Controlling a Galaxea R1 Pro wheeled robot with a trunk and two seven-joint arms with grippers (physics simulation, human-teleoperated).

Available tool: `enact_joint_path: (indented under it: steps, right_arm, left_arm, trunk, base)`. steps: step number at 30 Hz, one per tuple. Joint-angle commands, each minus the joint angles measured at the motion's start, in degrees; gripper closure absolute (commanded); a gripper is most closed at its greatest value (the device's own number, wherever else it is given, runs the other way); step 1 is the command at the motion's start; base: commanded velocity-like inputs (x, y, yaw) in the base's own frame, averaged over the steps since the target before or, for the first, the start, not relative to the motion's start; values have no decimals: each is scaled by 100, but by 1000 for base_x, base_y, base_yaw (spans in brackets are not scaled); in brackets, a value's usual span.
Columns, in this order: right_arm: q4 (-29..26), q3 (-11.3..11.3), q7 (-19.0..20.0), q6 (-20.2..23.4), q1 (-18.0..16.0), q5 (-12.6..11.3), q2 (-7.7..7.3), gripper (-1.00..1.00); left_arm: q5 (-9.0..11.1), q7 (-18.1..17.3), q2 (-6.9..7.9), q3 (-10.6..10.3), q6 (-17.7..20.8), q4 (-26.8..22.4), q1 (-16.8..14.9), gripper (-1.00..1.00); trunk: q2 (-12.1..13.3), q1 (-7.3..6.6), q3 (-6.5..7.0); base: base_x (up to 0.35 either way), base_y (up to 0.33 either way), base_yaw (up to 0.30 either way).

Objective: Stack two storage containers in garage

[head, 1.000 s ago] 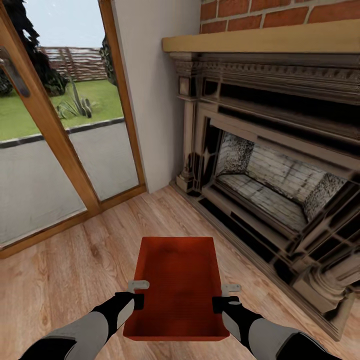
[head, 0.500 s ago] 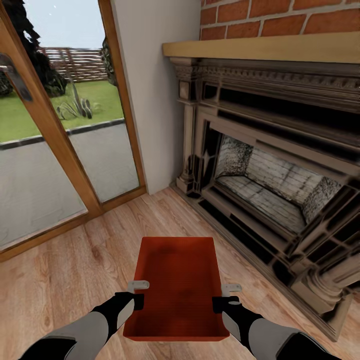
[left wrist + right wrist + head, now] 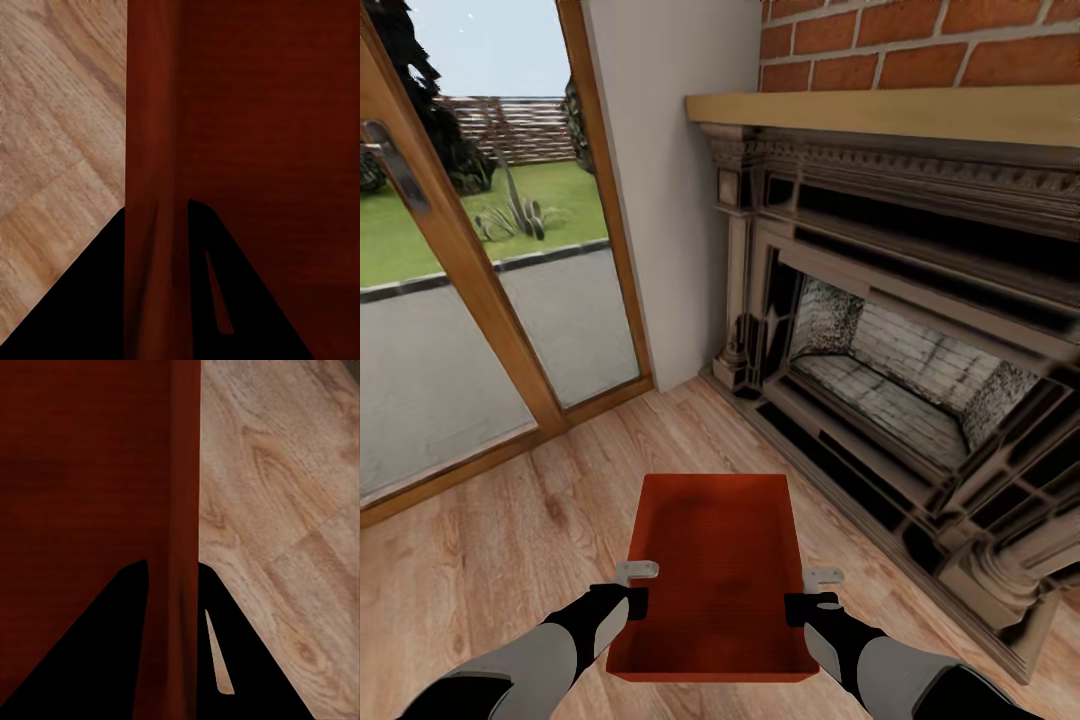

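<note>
Left gripper (image 3: 632, 588) and right gripper (image 3: 806, 592), fingers clamped on opposite long walls, hold the storage container (image 3: 715, 570) level above the wood floor (image 3: 510, 540) for carrying, seemingly to balance it. Beyond stand the fireplace (image 3: 900, 370) and glass door (image 3: 480, 280).

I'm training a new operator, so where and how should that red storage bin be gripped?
By its two long side walls: the left gripper pinches the storage container's left wall, the right gripper the right wall, each from its own side. Thin, straight, topless walls fit between the fingers.
</note>
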Motion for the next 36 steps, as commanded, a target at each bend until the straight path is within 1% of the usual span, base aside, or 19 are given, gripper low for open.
enact_joint_path:
  steps: [1, 36]
  right_arm:
    - [-8, 52, -14, -26, -6, -1, -4, 100]
    - [-8, 52, -10, -25, -5, -1, 5, 100]
  left_arm:
    - [37, 36, 3, 3, 40, 11, 3, 100]
    - [35, 37, 3, 3, 32, 13, 2, 100]
  trunk:
    - [39, -23, 15]
    - [1443, -792, 643]
  base:
    - [0, 0, 0]
    - [0, 0, 0]
